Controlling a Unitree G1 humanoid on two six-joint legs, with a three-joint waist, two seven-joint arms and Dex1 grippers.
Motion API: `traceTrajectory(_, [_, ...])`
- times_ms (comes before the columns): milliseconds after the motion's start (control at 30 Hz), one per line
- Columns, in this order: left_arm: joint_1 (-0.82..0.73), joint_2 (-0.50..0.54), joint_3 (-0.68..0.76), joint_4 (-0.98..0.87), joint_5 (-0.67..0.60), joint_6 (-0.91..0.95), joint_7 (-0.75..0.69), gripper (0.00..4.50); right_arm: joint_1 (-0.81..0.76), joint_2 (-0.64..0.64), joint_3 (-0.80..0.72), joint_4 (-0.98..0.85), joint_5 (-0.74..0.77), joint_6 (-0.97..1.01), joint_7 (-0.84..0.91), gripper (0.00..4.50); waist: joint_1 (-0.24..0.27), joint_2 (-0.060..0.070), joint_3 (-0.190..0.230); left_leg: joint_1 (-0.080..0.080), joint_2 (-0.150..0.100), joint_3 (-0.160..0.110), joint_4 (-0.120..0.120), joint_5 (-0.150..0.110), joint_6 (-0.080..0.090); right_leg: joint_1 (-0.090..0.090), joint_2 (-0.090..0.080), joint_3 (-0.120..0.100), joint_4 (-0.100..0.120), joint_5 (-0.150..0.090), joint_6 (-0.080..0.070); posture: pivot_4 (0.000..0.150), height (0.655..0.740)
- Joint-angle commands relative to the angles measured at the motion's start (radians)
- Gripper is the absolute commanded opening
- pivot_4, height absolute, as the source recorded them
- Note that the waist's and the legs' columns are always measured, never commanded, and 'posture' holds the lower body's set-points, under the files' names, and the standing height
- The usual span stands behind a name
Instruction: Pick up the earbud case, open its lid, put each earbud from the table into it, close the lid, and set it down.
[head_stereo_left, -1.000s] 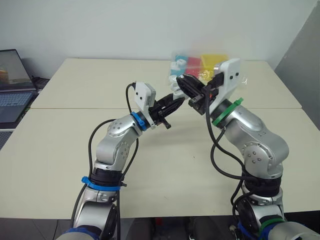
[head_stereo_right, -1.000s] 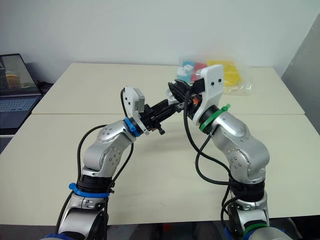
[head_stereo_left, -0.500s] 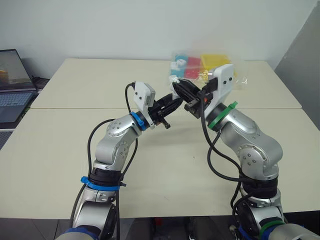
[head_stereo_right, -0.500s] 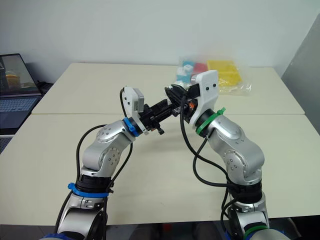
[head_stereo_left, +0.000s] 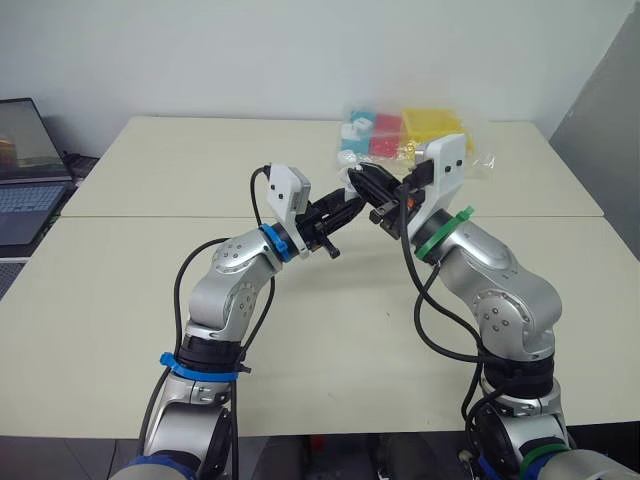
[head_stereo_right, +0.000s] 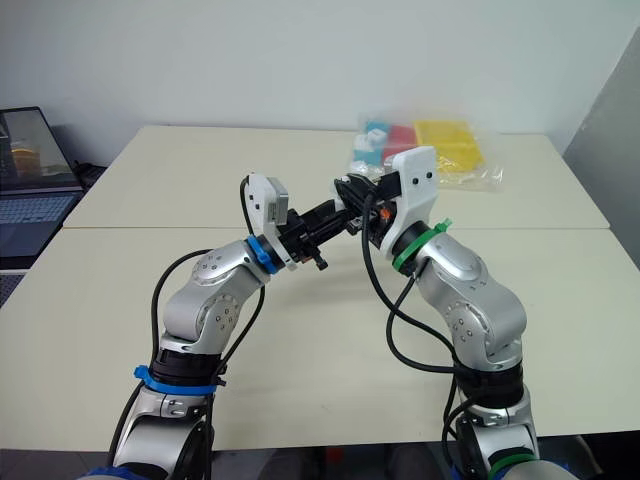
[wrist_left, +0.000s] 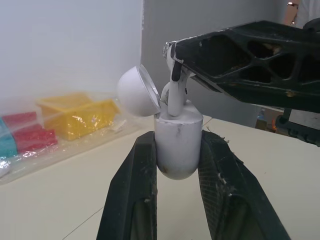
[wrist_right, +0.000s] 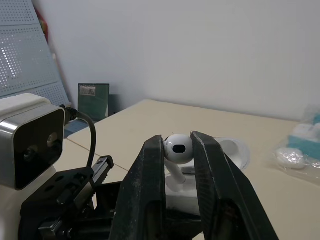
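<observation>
Far left, a laptop (head_stereo_left: 25, 165) sits off the table (head_stereo_left: 150, 190), clear of the work. Left of centre, the left gripper (head_stereo_left: 342, 209) is raised above mid-table, its fingers closed partway around the body of the earbud case (wrist_left: 178, 135). The case is upright with its lid (wrist_left: 136, 92) hinged open. Just right of it, the right gripper (head_stereo_right: 347, 192) is pinched nearly shut on an earbud (wrist_right: 178, 148), head between the pads and stem pointing down, at or just inside the case mouth. At the back, just right of centre, lies a bag of coloured parts (head_stereo_left: 410, 135). Risks, as I judge them: a stem off-line from its socket would catch the rim, and pushing on could tilt the case in its hold. Early release would drop the earbud, and the right fingers could knock the lid shut.
</observation>
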Motion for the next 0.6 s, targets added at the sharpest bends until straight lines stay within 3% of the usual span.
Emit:
traceTrajectory(33, [-0.019, -0.002, 0.007, -0.051, -0.012, -0.01, -0.002, 0.75, -0.004, 0.001, 0.003, -0.018, -0.004, -0.024, 0.001, 0.4, 0.0, 0.0, 0.0, 0.0, 0.0, 0.0, 0.0, 0.0, 0.0, 0.0, 0.0, 0.0, 0.0, 0.0, 0.0, 0.15, 0.74])
traceTrajectory(600, [-0.022, -0.005, 0.013, -0.057, -0.018, -0.019, -0.002, 0.75, 0.008, 0.002, 0.012, -0.031, 0.012, -0.009, -0.001, 0.4, 0.0, 0.0, 0.0, 0.0, 0.0, 0.0, 0.0, 0.0, 0.0, 0.0, 0.0, 0.0, -0.001, 0.0, 0.0, 0.15, 0.74])
